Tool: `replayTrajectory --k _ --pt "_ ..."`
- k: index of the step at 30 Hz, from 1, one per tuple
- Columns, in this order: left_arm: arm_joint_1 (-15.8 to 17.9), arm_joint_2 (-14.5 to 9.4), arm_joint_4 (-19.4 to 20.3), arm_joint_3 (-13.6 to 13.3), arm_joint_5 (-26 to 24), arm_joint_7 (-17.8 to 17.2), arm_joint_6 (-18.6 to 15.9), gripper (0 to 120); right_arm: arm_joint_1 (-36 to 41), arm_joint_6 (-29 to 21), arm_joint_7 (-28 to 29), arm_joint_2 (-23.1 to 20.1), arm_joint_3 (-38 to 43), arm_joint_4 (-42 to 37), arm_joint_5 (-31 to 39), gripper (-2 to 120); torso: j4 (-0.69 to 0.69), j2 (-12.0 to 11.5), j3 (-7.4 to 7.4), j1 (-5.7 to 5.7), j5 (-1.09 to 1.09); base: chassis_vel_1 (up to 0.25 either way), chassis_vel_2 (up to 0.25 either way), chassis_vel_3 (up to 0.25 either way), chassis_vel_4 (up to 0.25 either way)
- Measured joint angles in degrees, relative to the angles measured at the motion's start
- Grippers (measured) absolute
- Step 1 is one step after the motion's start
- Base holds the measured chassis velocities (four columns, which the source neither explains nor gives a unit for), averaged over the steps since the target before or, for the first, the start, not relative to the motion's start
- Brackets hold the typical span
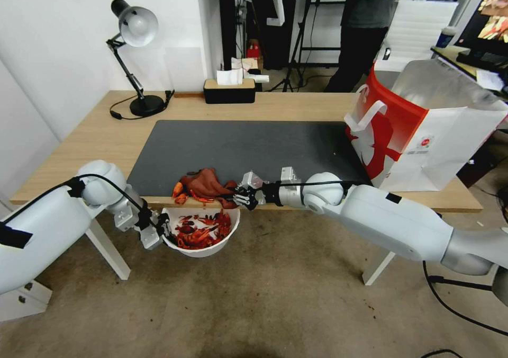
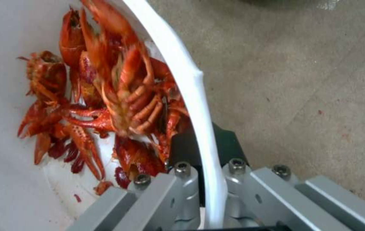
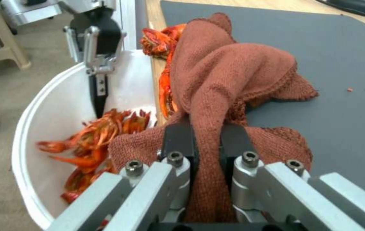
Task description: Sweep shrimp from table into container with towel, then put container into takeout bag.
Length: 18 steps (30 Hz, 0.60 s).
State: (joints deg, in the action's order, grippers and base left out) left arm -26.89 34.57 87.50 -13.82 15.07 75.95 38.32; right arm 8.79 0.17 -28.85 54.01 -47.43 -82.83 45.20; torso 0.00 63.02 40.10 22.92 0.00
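Rust-brown towel (image 3: 229, 80) is pinched between my right jaws at the worktop (image 1: 106, 135) edge, over a few shrimp (image 1: 198, 233). My left jaws clamp the container (image 1: 201, 252) rim just below, most shrimp inside. The takeout bag (image 1: 423, 135) stands well apart.

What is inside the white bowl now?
The bowl holds a heap of shrimp; bare white wall shows beside it. The left end effector clamps the rim, one finger inside. More shrimp lie by the towel. The bowl's bottom under the heap is covered.
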Motion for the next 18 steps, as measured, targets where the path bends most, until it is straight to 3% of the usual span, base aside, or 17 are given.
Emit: replayTrajectory --k 18 --pt "0.57 0.16 -2.38 0.69 -0.02 0.09 1.07 0 -3.45 0.64 -1.53 -0.70 -3.96 -1.40 0.11 5 0.00 0.00 0.01 0.00 -0.01 0.000 0.000 0.000 0.000"
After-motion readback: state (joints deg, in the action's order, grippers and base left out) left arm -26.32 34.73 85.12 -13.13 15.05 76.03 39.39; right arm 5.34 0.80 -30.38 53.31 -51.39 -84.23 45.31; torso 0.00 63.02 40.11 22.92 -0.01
